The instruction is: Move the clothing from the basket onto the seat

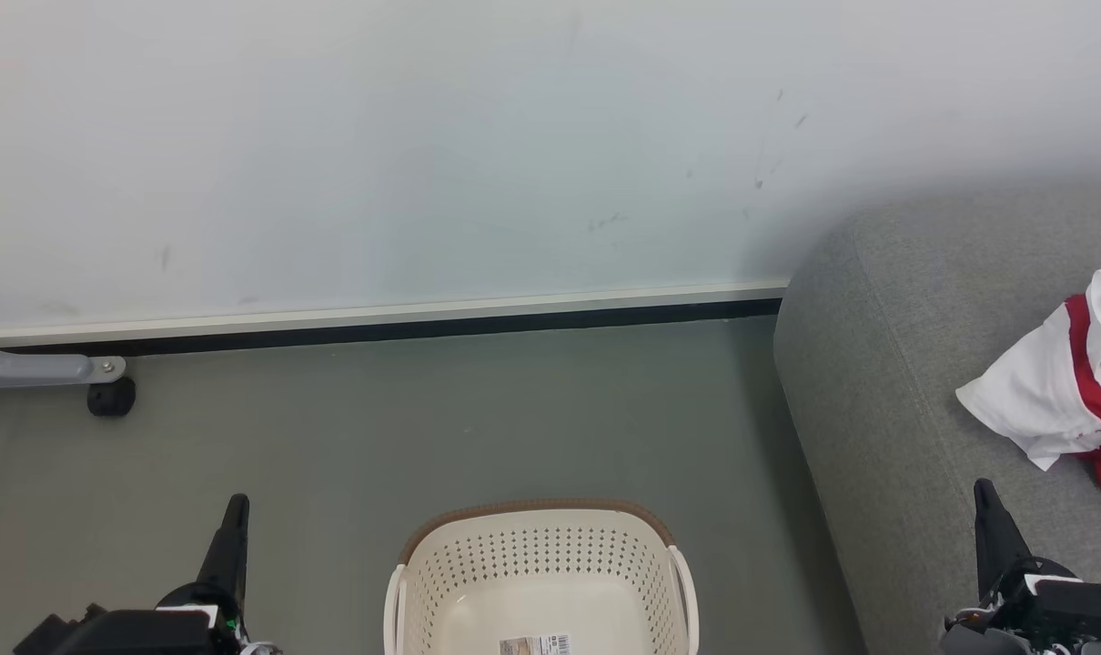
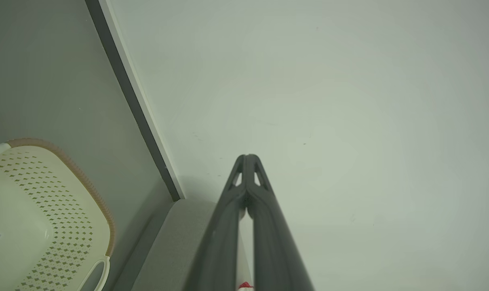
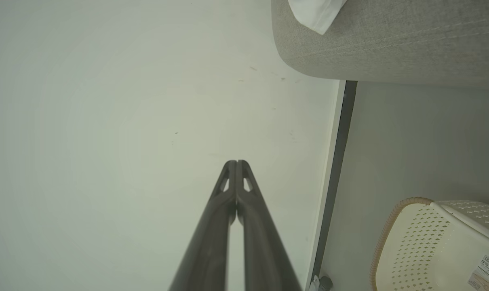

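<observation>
Our left gripper (image 2: 247, 158) and right gripper (image 3: 236, 163) hang on either side of the basket (image 1: 541, 506), each with jaws pressed together. We see the clothing (image 1: 1037, 396) lying crumpled on the seat (image 1: 878, 382), right of the basket on the floor (image 1: 423, 428).

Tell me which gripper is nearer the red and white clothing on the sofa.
Right. The right gripper is just short of the clothing, over the sofa; the left gripper is beyond the basket, over the floor.

The grey floor (image 1: 514, 409) holds the basket (image 1: 541, 550). Right of the basket, the sofa (image 1: 887, 364) holds the clothes (image 1: 1042, 396).
</observation>
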